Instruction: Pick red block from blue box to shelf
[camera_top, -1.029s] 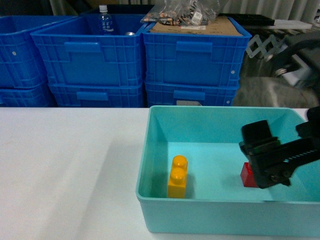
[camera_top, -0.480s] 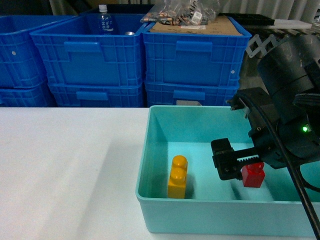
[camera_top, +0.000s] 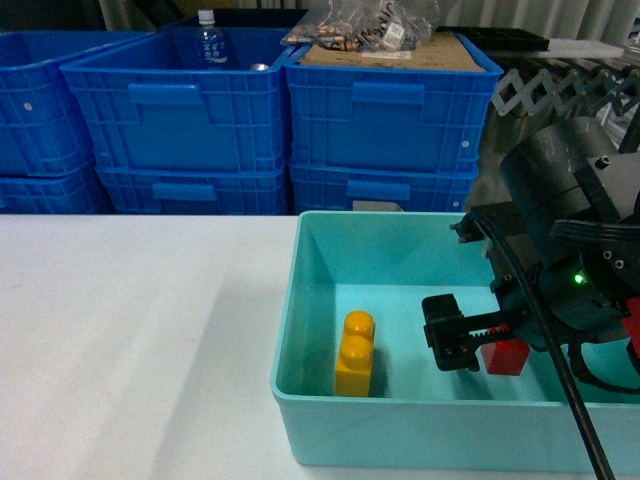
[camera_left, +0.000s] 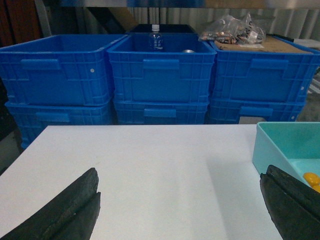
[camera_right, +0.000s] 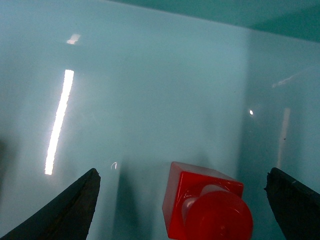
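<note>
The red block (camera_right: 207, 210) is sitting on the floor of the blue box (camera_top: 300, 300), well apart from the yellow brick (camera_top: 355, 353) there. The right tool (camera_right: 182, 202) is hanging inside the box with its fingers spread wide on either side of the block, not touching it. The left tool (camera_left: 182, 210) is hovering spread over the white surface (camera_left: 150, 170) beside the box.

Yellow two-stud brick (camera_top: 356, 353) upright. Dark blue crates (camera_top: 275, 110) stacked beyond worktop (camera_top: 130, 330) far edge; bottle (camera_top: 208, 40) inside one.
</note>
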